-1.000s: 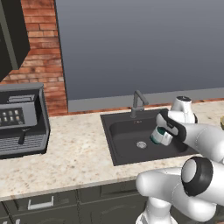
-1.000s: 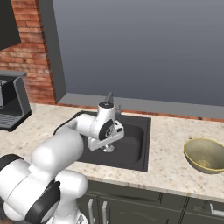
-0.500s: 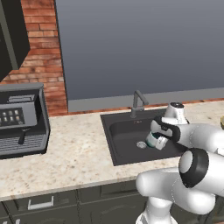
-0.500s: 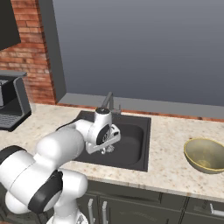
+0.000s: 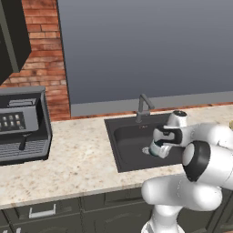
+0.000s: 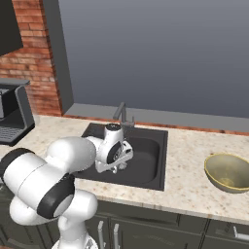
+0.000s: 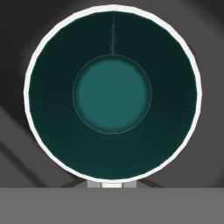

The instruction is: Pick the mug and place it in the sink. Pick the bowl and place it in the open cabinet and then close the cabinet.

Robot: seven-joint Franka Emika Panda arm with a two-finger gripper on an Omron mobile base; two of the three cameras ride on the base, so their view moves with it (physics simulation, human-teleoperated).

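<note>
Arm folds forward from the base, elbow bulked low in front, forearm reaching out over the sink (image 5: 123, 150). Wrist bends down so the gripper (image 5: 157, 149) points into the dark basin, near its right half in the left base view. Jaws are clenched on the mug (image 5: 155, 149), which hangs tilted inside the basin just below the hand; whether it touches the basin floor cannot be told. Hand view looks straight down into the mug (image 7: 112, 92): white rim, teal-green inside, dark sink floor around it. Grey faucet (image 5: 143, 105) stands at the back edge of the sink, behind the hand. Bowl (image 6: 228, 171) sits upright on the speckled worktop (image 6: 187, 165), well apart from the sink on its right. Coffee machine (image 5: 20, 125) stands at the far left against the brick wall.
</note>
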